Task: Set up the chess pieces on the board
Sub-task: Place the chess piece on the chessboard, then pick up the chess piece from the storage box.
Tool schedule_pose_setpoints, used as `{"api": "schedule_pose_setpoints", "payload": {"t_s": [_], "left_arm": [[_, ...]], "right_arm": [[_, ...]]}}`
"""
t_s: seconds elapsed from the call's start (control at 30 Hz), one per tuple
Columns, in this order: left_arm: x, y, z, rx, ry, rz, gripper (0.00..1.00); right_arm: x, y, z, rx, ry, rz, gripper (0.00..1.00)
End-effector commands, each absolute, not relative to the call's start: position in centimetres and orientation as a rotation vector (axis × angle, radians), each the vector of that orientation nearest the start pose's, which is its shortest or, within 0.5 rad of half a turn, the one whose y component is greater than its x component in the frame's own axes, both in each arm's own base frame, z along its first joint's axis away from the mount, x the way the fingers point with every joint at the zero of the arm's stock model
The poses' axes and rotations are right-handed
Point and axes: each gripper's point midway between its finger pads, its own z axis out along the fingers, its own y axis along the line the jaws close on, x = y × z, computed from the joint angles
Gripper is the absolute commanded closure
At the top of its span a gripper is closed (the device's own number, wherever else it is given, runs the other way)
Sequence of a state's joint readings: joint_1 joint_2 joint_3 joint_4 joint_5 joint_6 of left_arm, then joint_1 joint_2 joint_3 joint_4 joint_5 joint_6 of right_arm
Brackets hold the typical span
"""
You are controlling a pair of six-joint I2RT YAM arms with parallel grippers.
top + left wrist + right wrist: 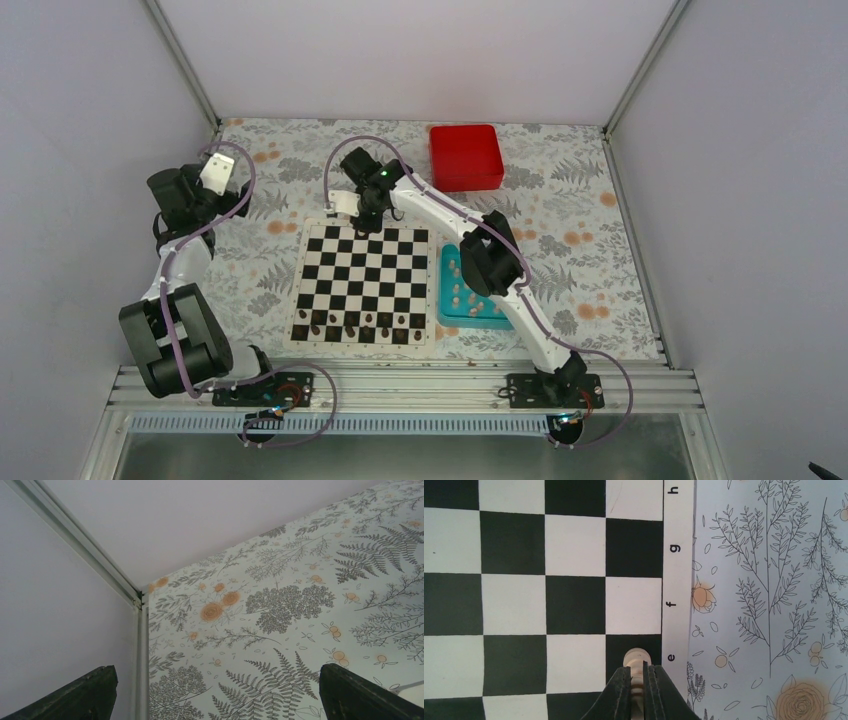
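Note:
The black-and-white board (365, 285) lies mid-table. Dark brown pieces fill its two near rows. My right gripper (638, 680) is shut on a pale cream chess piece (637, 659), held over the black edge square beside the letter e. In the top view the right gripper (366, 222) hangs over the board's far edge. More pale chess pieces (462, 292) lie in the teal tray. My left gripper (220, 700) is open with nothing between its fingers (90, 695). It points at the floral table cover near the far left corner.
A teal tray (445, 300) sits against the board's right side, under the right arm. A red box (466, 156) stands at the back. Enclosure walls and metal posts (141, 645) bound the table. The left arm is folded at the far left.

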State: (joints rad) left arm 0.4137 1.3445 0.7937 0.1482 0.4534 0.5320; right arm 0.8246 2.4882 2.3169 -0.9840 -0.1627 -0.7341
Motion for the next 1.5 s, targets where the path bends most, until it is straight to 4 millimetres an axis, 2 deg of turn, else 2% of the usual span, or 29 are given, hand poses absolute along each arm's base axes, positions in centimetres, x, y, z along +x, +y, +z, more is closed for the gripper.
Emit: {"api": "schedule_pose_setpoints", "payload": {"t_s": [0.0, 0.1, 0.37, 0.53, 0.7, 0.8, 0.9, 0.97, 1.0, 1.1, 1.2, 1.33, 1.47], "left_arm": [[40.9, 9.4, 20.5, 0.435, 1.862, 0.174, 0.00], [40.9, 9.5, 20.4, 0.437, 1.864, 0.174, 0.00], [40.8, 9.3, 20.4, 0.437, 1.857, 0.169, 0.00], [40.8, 9.5, 20.4, 0.434, 1.859, 0.173, 0.00], [40.6, 9.3, 21.0, 0.434, 1.853, 0.173, 0.00], [40.4, 9.3, 21.5, 0.431, 1.850, 0.179, 0.00], [40.2, 9.3, 22.0, 0.428, 1.844, 0.190, 0.00], [40.1, 9.3, 22.2, 0.429, 1.845, 0.190, 0.00], [40.1, 9.3, 22.2, 0.427, 1.847, 0.191, 0.00], [39.9, 9.4, 22.0, 0.421, 1.862, 0.197, 0.00], [39.8, 9.5, 21.5, 0.411, 1.876, 0.191, 0.00], [39.7, 9.4, 21.0, 0.397, 1.887, 0.172, 0.00], [40.0, 9.4, 20.8, 0.373, 1.889, 0.159, 0.00]], "right_arm": [[37.3, 44.9, 6.2, -1.967, 1.889, 0.228, 0.90], [37.3, 45.0, 6.6, -1.957, 1.883, 0.233, 0.81], [37.3, 45.4, 8.5, -1.926, 1.848, 0.252, 0.72], [37.4, 45.0, 11.0, -1.887, 1.830, 0.261, 0.65], [38.1, 43.0, 13.9, -1.822, 1.840, 0.249, 0.58], [38.5, 40.4, 15.6, -1.779, 1.873, 0.241, 0.54], [37.9, 36.7, 16.6, -1.745, 1.930, 0.247, 0.53], [36.6, 33.1, 15.8, -1.748, 2.008, 0.237, 0.53], [35.6, 31.2, 16.4, -1.741, 2.024, 0.224, 0.54], [32.9, 25.8, 15.3, -1.720, 2.108, 0.169, 0.54], [30.5, 21.4, 14.9, -1.669, 2.165, 0.137, 0.54], [28.3, 17.8, 13.8, -1.623, 2.173, 0.100, 0.54], [26.8, 16.0, 12.1, -1.606, 2.175, 0.092, 0.56]]}}
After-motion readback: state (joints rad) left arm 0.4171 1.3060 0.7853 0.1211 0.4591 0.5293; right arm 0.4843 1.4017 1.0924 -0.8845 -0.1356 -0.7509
